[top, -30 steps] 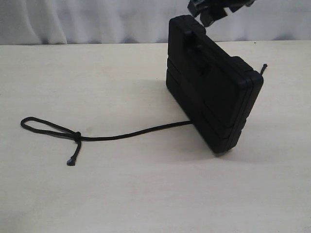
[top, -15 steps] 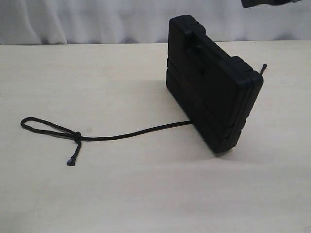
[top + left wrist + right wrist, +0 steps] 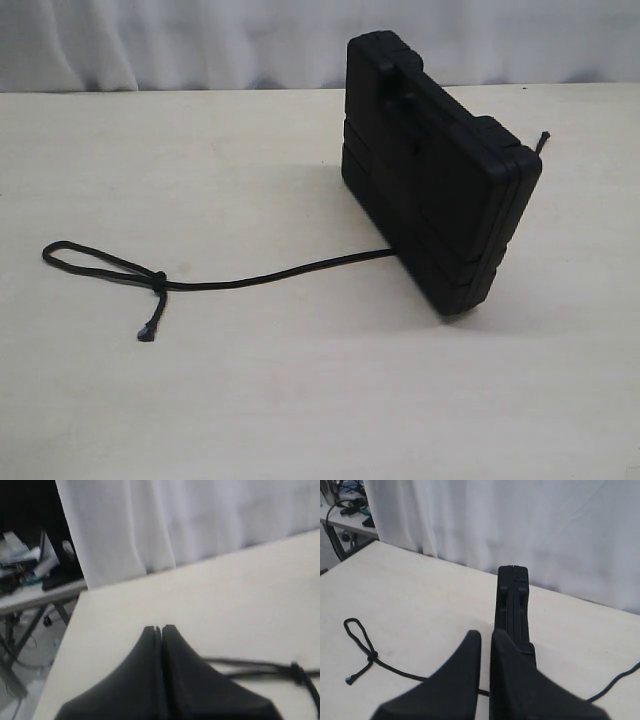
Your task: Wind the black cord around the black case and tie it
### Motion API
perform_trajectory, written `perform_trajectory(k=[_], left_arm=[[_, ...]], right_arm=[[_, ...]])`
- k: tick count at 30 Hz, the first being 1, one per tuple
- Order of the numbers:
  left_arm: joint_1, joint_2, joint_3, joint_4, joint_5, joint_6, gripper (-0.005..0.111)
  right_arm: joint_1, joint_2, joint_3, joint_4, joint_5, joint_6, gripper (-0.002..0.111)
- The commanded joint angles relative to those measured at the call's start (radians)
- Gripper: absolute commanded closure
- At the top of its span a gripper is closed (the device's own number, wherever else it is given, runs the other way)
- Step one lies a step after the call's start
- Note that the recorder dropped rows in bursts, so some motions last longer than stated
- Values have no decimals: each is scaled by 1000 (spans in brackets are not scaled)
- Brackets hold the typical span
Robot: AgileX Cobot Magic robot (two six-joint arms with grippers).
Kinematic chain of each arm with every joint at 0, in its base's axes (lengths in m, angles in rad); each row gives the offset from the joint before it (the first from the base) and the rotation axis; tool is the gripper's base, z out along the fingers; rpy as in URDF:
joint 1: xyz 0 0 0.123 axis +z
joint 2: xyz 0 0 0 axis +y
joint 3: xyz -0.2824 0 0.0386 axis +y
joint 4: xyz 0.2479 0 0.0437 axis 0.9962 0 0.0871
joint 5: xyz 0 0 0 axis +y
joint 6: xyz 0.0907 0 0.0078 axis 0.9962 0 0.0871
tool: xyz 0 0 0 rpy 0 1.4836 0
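The black case stands on its edge on the pale table, right of the middle. The black cord runs out from under it to the left, to a small knot with a loop and a frayed tip. Its other end peeks out behind the case. Neither gripper shows in the exterior view. My right gripper hangs off to the side of the case, shut and holding nothing, with the cord lying below. My left gripper is shut and empty above the cord.
A white curtain hangs behind the table's far edge. The left wrist view shows the table's side edge and, beyond it, a cluttered bench.
The right gripper, open above the case's top a second ago, has risen out of the exterior view and closed. The case and cord have not moved.
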Motion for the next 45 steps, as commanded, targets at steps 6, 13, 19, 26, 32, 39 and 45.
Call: perform_trajectory(k=[6,13,19,26,32,39,45], left_arm=[[2,-3,1,-122,-751,-135,107],[0,19,-88,33,-751,-696,107],[-2,379,-451,294,-235,-872,107],[-28,828,-741,200,159,-573,107],[-47,1200,-952,-81,451,-248,107],[-47,1452,-1017,-43,575,-174,88],[-47,1608,-1017,-44,570,-174,65]], right_arm=[[-3,-61,52,28,0,8,101],[-3,-61,52,35,0,8,101],[-3,-61,52,42,0,8,101],[-3,-61,52,49,9,2,101],[-3,-61,52,49,20,2,101],[-3,-61,52,49,26,2,101],[-3,-61,52,49,51,0,101]])
